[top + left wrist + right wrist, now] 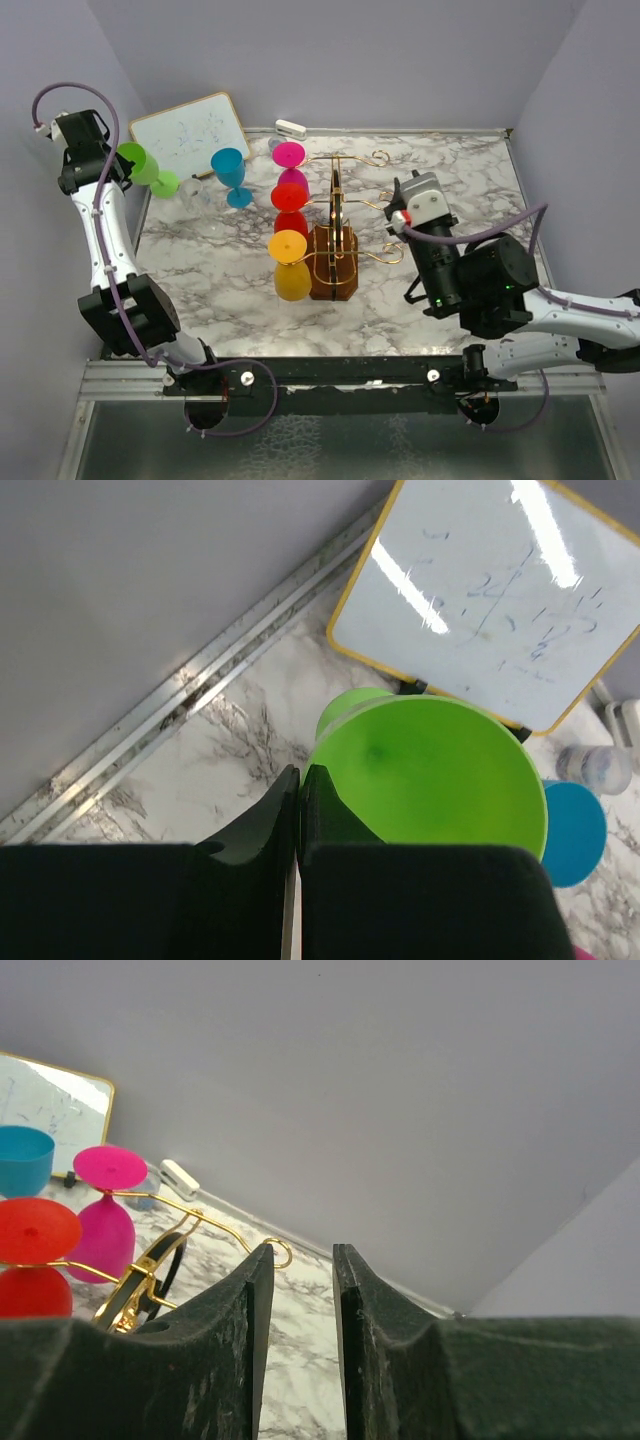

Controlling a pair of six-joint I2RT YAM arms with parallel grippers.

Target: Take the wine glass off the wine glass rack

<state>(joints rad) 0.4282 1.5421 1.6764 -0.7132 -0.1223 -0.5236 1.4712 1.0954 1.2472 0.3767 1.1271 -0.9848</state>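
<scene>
Green wine glass [140, 163]: off the wine glass rack [333, 265], tilted at your table's [450, 170] far-left corner.
Left gripper [300, 777]: pinching its rim.
Right gripper [301, 1260]: jaws narrowly apart, empty, beside the rack's right hooks.
Rack: mid-table, holding your pink glass [289, 155], red glass [289, 197] and yellow glass [287, 246].

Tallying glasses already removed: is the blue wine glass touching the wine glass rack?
Apart. The top external view shows the blue wine glass standing on the marble table, with bare tabletop between it and the wine glass rack.
</scene>
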